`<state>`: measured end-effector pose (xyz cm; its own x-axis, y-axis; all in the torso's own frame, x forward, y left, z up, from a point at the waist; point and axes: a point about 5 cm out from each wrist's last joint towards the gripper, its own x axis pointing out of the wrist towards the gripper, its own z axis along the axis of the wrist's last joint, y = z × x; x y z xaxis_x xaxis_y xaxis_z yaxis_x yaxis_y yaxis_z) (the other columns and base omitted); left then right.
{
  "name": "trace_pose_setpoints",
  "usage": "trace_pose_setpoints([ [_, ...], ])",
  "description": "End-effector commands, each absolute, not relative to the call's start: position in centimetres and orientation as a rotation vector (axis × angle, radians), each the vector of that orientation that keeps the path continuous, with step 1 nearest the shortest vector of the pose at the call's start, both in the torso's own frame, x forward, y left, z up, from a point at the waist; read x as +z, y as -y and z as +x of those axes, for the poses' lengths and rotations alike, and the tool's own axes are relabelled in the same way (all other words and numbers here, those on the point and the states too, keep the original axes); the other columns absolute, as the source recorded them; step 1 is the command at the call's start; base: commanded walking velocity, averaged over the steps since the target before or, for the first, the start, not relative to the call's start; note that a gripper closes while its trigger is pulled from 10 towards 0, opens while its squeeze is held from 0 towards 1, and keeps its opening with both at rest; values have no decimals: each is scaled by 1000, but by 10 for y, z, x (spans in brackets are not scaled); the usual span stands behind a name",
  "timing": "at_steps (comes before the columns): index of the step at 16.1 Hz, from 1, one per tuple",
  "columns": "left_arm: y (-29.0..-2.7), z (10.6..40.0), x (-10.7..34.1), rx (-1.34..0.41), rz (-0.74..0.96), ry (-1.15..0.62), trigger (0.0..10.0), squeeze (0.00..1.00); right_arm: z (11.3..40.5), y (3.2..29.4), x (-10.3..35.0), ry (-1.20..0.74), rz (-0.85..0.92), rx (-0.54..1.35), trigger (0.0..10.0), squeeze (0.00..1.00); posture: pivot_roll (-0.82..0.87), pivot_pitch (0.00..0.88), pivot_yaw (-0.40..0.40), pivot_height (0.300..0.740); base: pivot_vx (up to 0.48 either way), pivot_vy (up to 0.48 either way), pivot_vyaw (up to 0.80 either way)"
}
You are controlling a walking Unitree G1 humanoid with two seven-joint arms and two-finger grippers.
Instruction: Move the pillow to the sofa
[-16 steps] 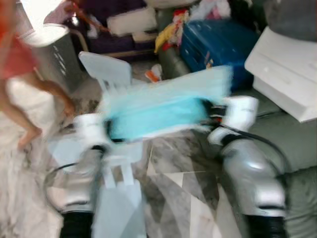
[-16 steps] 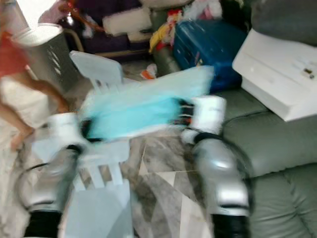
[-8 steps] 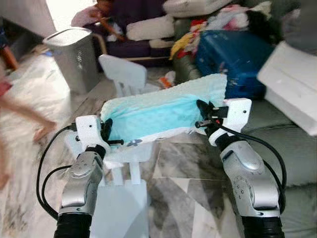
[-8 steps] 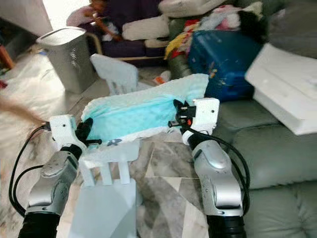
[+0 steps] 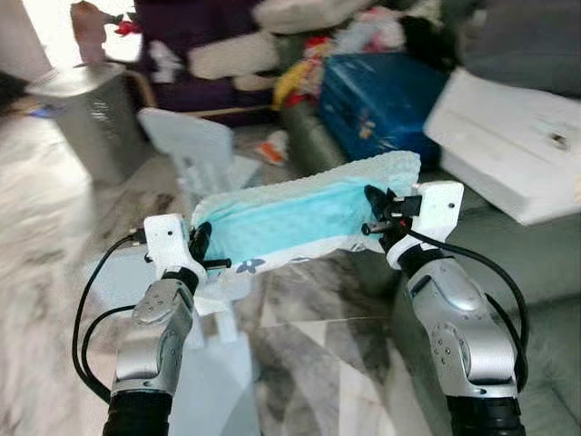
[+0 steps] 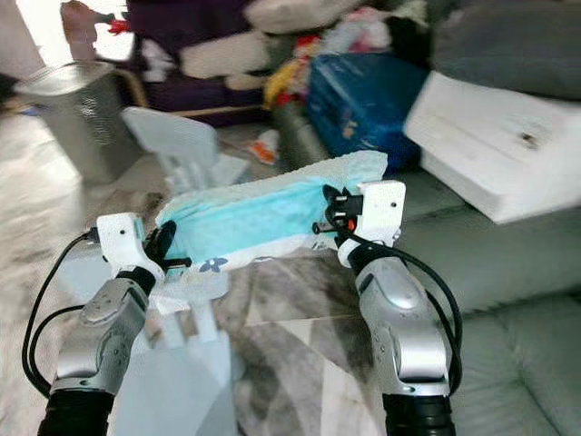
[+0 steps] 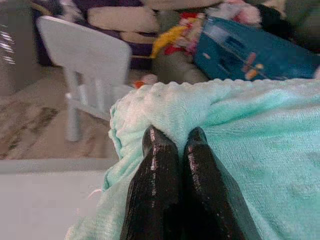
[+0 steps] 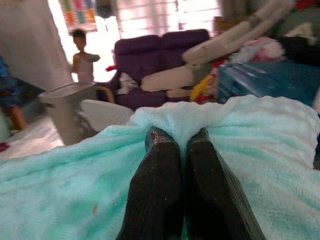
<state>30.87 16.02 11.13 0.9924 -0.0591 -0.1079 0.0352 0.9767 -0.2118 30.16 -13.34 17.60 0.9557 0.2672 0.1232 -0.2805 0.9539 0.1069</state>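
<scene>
1. The robot held a soft mint-green terry pillow [image 5: 300,213] stretched in the air between its two silver arms, above the grey marbled floor [image 5: 318,345].
2. The left gripper [image 7: 172,142] had its two black fingers pressed together, pinching a fold of the pillow's fabric at the end farthest from the grey-green leather sofa [image 5: 536,263].
3. The right gripper [image 8: 177,140] was likewise pressed together on a bunched fold at the pillow's other end, the end nearest the sofa.
4. The pillow hung just beside the sofa's front edge, not resting on it, with its sofa-side end a little higher than the other.
5. A pale blue plastic child's chair [image 5: 195,145] stood on the floor beyond the pillow, on the side away from the sofa.
6. A large white flat box [image 5: 508,141] lay on the sofa, and a blue suitcase [image 5: 386,86] sat just beyond it.
7. A grey mesh bin [image 5: 86,113] stood well away from the sofa, past the chair.
8. A person [image 8: 82,60] stood far off by a purple couch [image 8: 155,60].
</scene>
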Motion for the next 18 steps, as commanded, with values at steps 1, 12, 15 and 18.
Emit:
trace_pose_setpoints([
  [1, -161, 309, 115, -53, -219, -108, 10000, 0, 301, 135, 183, 134, 126, 278, 10000, 0, -160, 0, 17, 740, 0, 0, -788],
  [12, -159, 303, 113, -80, -245, -124, 10000, 0, 297, 134, 179, 111, 127, 285, 10000, 0, -159, 0, 13, 740, 0, 0, -792],
  [15, -154, 302, 116, -109, -217, -110, 10000, 0, 296, 134, 179, 110, 129, 284, 10000, 0, -162, 0, 15, 740, 0, 0, -419],
  [18, -158, 303, 114, -79, -242, -127, 10000, 0, 296, 135, 179, 109, 127, 281, 10000, 0, -166, 0, 16, 740, 0, 0, 0],
])
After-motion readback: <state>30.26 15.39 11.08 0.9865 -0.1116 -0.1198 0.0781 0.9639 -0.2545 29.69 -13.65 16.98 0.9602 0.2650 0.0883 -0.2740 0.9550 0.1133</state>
